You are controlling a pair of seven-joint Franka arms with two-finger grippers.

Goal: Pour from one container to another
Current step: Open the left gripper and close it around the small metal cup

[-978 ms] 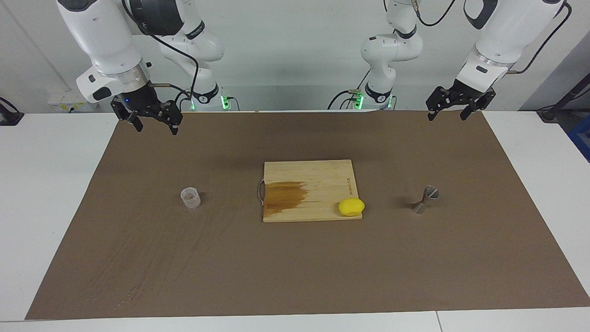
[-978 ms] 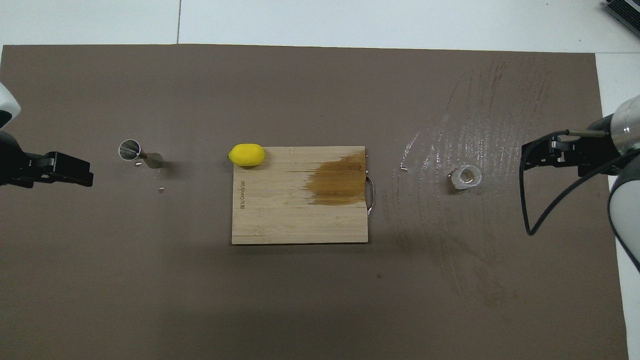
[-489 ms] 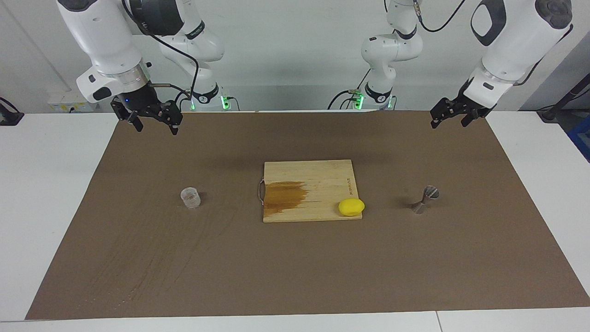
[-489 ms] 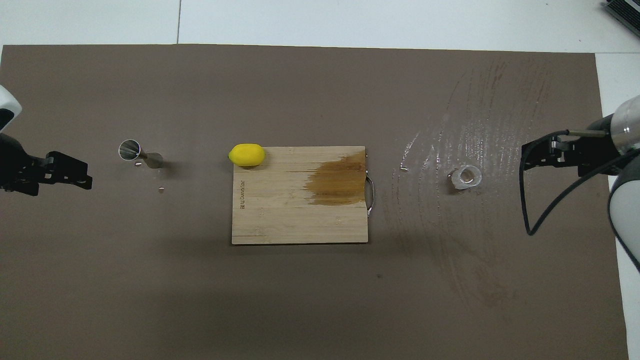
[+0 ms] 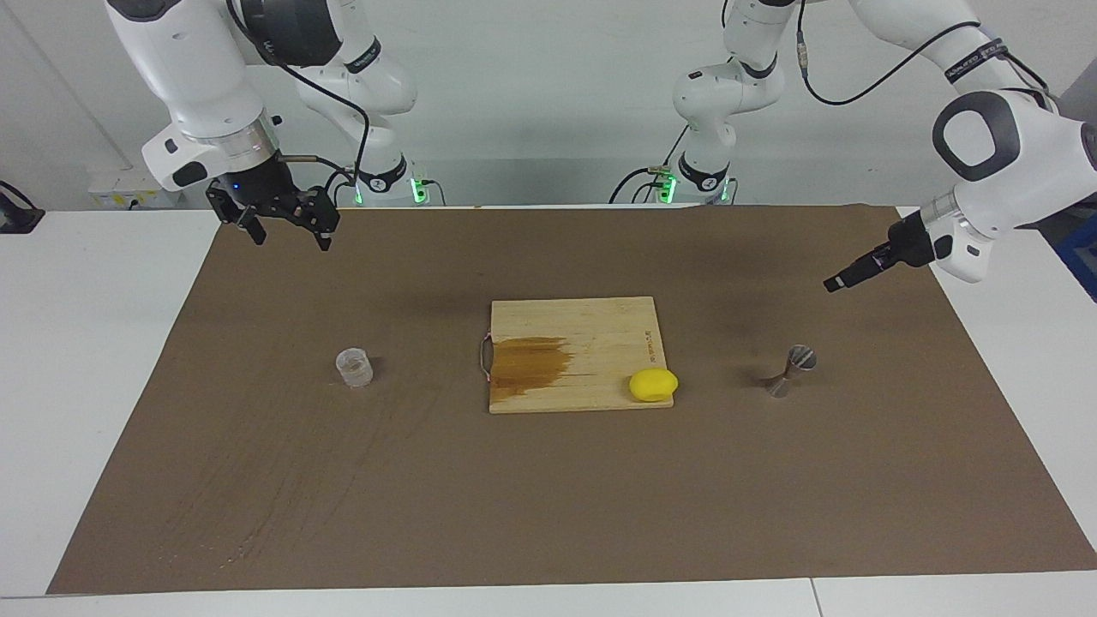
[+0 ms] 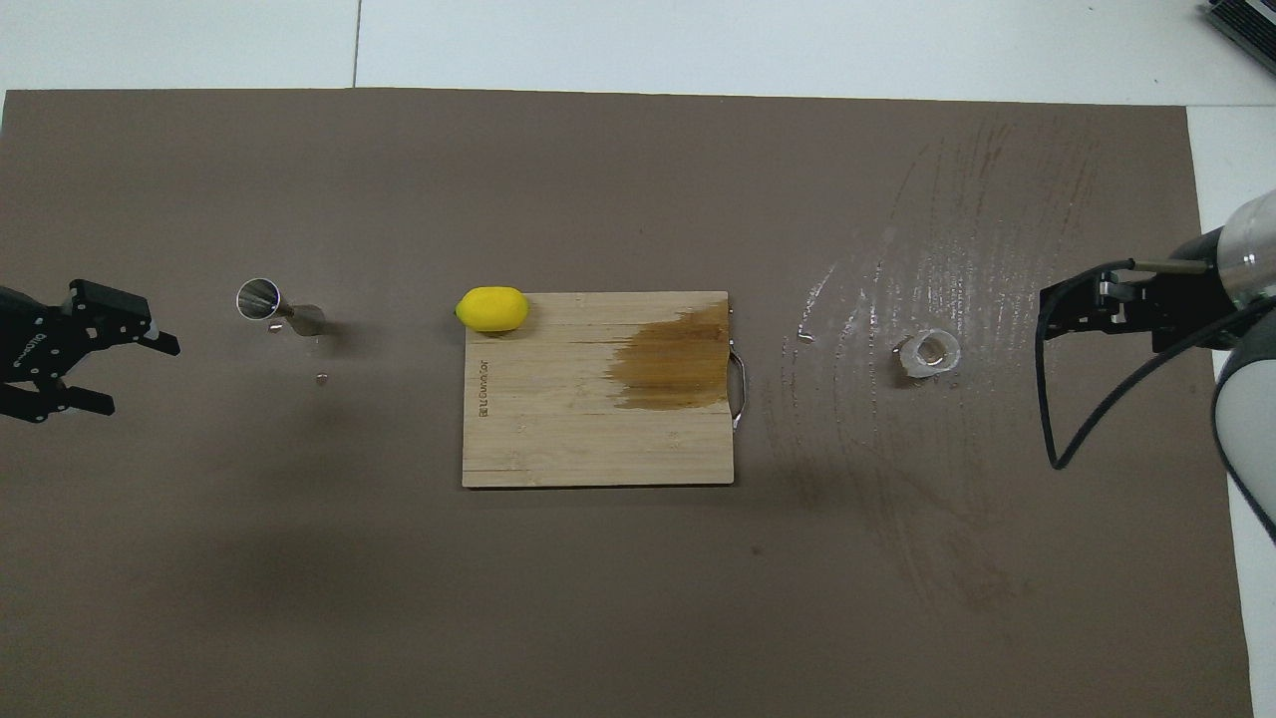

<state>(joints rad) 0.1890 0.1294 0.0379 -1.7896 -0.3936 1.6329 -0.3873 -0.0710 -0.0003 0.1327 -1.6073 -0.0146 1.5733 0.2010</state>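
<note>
The clear ribbed cup [image 5: 354,367] stands on the brown mat toward the right arm's end; it also shows in the overhead view [image 6: 930,351]. The silver hourglass jigger [image 5: 790,370] stands on the mat toward the left arm's end, and shows in the overhead view [image 6: 281,309]. My left gripper [image 5: 836,283] is open and empty in the air over the mat, between the jigger and the mat's edge at the left arm's end [image 6: 145,377]. My right gripper [image 5: 291,238] is open and empty, raised over the mat near the middle of its edge at the right arm's end, apart from the cup [image 6: 1043,311].
A wooden cutting board [image 5: 572,326] with a dark wet patch lies mid-mat between cup and jigger. A yellow lemon [image 5: 653,384] sits on the board's corner nearest the jigger. Wet streaks mark the mat [image 6: 897,249] around the cup.
My left arm has swung down and its wrist has turned; the gripper is lower, closer to the jigger, with its fingers spread. The right arm, cup and jigger have not moved.
</note>
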